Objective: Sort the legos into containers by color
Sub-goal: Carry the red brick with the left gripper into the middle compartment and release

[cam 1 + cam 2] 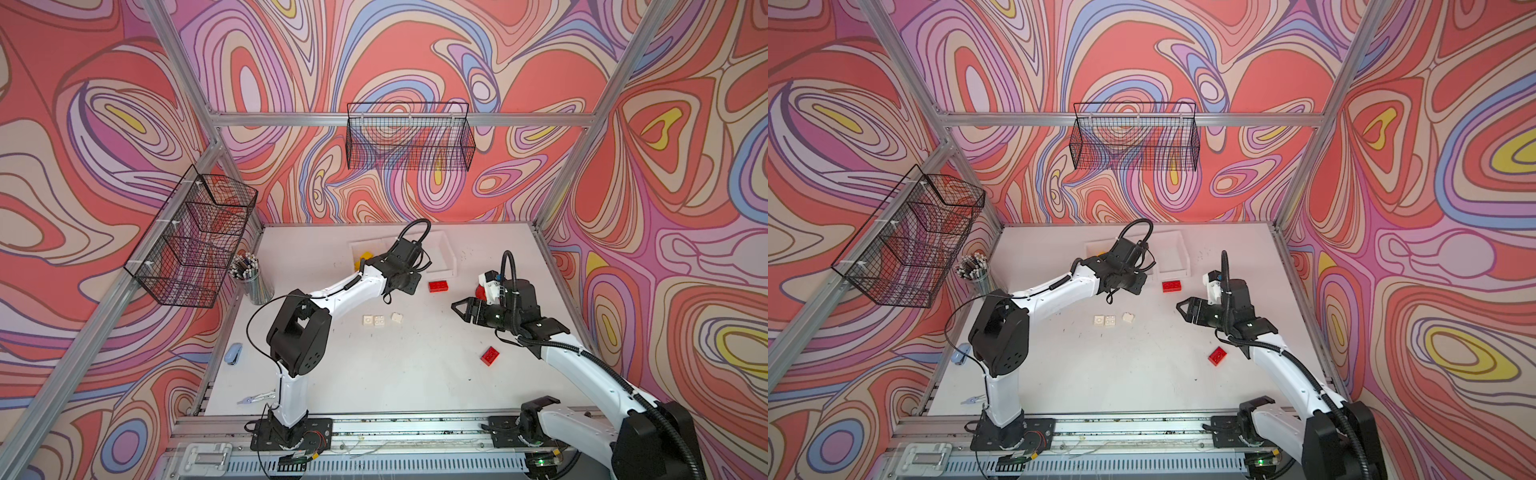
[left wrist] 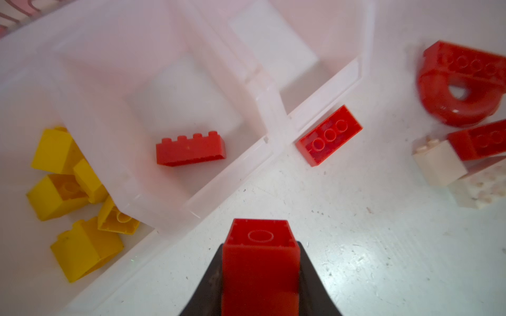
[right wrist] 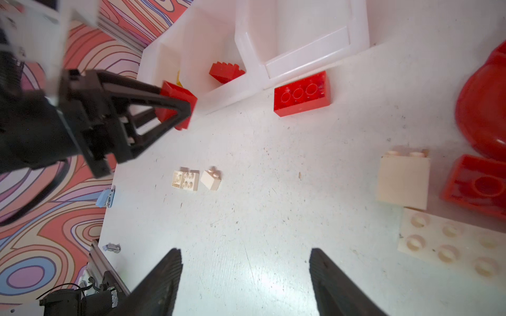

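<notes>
Left claw (image 2: 260,287), pinching a small red brick (image 2: 260,240), should clear the rim just ahead, apparently the reds' bin (image 2: 230,177), before releasing; right claw (image 3: 245,254) spread.

Left arm (image 1: 353,286): white link shells, black joint housings, a black cable loop (image 1: 417,220) at the wrist.
Right arm (image 1: 582,365): same white and black, with ribbed black conduit (image 1: 675,426) running along it.
Left tool (image 3: 176,99), right tool (image 1: 457,307): black, with triangular open-frame fingers.
Base plates (image 1: 322,428): black, flat.
</notes>
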### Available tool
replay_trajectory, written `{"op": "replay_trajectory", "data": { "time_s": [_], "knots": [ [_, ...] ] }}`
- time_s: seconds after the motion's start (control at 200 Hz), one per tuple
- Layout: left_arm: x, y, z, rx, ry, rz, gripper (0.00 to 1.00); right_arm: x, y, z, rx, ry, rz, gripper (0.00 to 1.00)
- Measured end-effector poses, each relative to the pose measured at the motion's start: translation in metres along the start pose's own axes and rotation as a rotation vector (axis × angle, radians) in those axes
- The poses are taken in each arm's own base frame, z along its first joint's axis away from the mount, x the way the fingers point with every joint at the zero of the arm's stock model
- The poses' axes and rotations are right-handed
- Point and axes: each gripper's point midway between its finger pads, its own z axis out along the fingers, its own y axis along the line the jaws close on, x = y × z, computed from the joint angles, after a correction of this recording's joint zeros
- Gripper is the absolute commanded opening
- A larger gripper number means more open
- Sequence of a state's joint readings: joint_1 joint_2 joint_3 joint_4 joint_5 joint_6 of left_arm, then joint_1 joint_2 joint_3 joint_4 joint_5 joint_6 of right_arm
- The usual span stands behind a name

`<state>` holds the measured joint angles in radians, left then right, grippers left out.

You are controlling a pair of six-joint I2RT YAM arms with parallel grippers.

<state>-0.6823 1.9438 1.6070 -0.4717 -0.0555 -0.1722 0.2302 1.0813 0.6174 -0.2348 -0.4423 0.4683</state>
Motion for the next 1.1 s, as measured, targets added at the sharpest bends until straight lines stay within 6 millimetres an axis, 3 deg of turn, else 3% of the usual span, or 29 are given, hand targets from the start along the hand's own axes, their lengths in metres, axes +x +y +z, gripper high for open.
{"op": "replay_trajectory", "data": {
  "time_s": [0.14, 0.24, 0.406, 0.636, 0.696, 0.776, 0.846, 0.991, 1.102],
  "knots": [
    [-0.048, 0.012, -0.016, 0.007, -0.080, -0.041, 0.28, 0.000, -0.004, 0.000, 0.018, -0.006, 0.001, 0.77],
    [-0.066, 0.031, -0.009, -0.005, -0.096, -0.082, 0.27, 0.000, -0.006, 0.001, 0.027, -0.008, -0.001, 0.77],
    [-0.054, 0.057, 0.029, -0.034, -0.016, -0.124, 0.28, -0.001, -0.009, 0.001, 0.045, -0.015, -0.007, 0.77],
    [-0.037, 0.056, 0.070, -0.032, 0.071, -0.127, 0.31, -0.001, -0.019, 0.000, 0.100, -0.023, -0.014, 0.77],
    [-0.034, 0.056, 0.074, -0.031, 0.083, -0.129, 0.36, -0.001, -0.021, -0.001, 0.110, -0.027, -0.018, 0.77],
    [-0.029, 0.057, 0.077, -0.032, 0.100, -0.138, 0.53, -0.002, -0.022, -0.001, 0.120, -0.032, -0.023, 0.77],
    [-0.029, 0.060, 0.077, -0.036, 0.103, -0.147, 0.61, -0.003, -0.023, -0.001, 0.126, -0.034, -0.027, 0.77],
    [-0.032, 0.064, 0.074, -0.042, 0.094, -0.150, 0.71, -0.001, -0.027, 0.000, 0.166, -0.033, -0.043, 0.78],
    [-0.034, 0.067, 0.063, -0.055, 0.088, -0.142, 0.73, 0.003, -0.026, 0.007, 0.219, -0.005, -0.085, 0.80]
  ]
}}
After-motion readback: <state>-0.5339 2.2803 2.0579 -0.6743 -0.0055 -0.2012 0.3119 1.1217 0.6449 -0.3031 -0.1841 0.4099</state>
